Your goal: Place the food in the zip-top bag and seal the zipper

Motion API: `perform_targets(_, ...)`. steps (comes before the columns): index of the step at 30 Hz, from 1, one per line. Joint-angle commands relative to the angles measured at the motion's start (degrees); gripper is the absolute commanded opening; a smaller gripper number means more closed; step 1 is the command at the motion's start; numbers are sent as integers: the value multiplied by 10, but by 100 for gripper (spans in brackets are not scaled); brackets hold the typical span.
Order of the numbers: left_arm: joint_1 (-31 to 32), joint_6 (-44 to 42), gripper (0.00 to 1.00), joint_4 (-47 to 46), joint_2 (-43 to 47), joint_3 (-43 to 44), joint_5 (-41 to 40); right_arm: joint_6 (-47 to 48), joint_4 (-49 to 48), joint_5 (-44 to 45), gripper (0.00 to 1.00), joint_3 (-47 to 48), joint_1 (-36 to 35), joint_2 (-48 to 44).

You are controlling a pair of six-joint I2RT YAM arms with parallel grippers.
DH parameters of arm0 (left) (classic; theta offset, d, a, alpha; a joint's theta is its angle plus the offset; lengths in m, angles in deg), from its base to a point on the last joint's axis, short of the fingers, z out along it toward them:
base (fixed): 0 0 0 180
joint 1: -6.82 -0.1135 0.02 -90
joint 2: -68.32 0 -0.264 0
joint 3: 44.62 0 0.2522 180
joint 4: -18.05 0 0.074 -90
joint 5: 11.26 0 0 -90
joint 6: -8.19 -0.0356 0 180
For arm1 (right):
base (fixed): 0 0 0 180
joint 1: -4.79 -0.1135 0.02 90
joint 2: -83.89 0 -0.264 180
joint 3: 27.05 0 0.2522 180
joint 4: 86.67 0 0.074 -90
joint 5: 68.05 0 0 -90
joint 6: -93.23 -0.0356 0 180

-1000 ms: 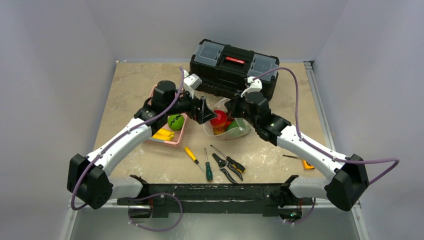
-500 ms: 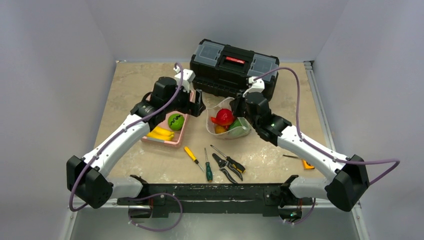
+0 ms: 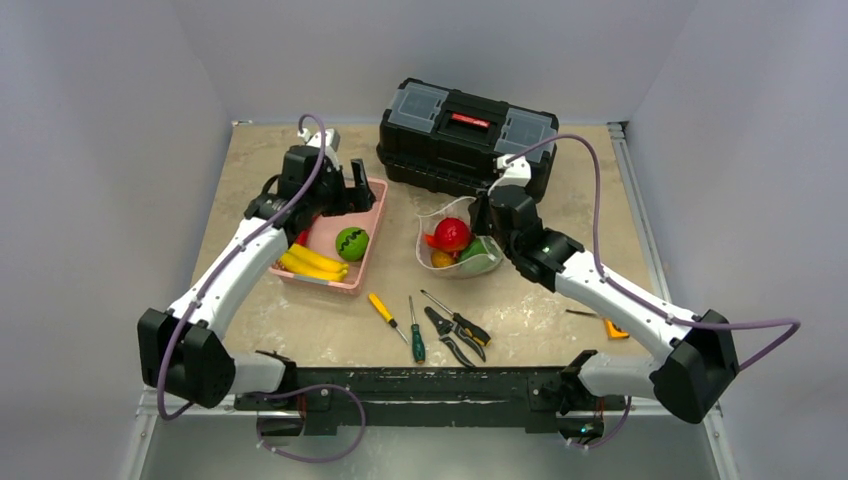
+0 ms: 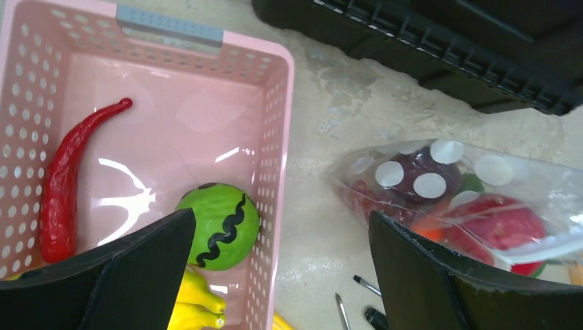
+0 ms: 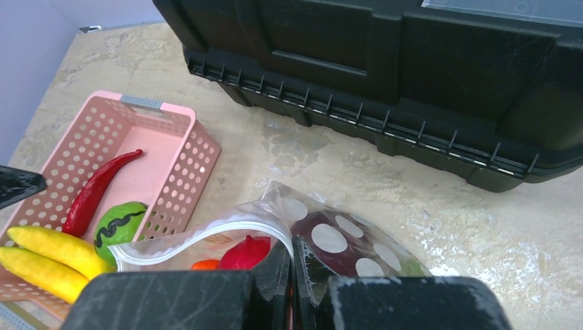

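clear dotted bag sits crumpled at centre of the top view, its mouth open and its whitish zipper curved, unsealed. inside lie a red piece and a purple piece. to its left lie a green ball, yellow bananas and a red chili.

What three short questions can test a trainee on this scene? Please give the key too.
1. True or false: the right gripper is shut on the rim of the zip-top bag.
2. Which food is inside the bag? A. red chili B. bananas C. purple piece
3. Fill in: the left gripper hangs open above the pink ___.
Key: 1 true; 2 C; 3 basket.
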Motion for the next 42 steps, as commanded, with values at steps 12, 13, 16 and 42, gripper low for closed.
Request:
perform_targets(12,-54,160,91,96,-100,27,-9,2,3,-12,0,17,1,11)
perform_targets(13,-54,174,94,95,-95,10,-16,3,4,-10,0,20,1,10)
perform_targets(16,-54,205,93,110,-95,-9,-45,5,4,-7,0,24,1,5)
perform_targets(42,-68,252,35,85,-141,-27,30,-14,0,-32,0,8,1,-8)
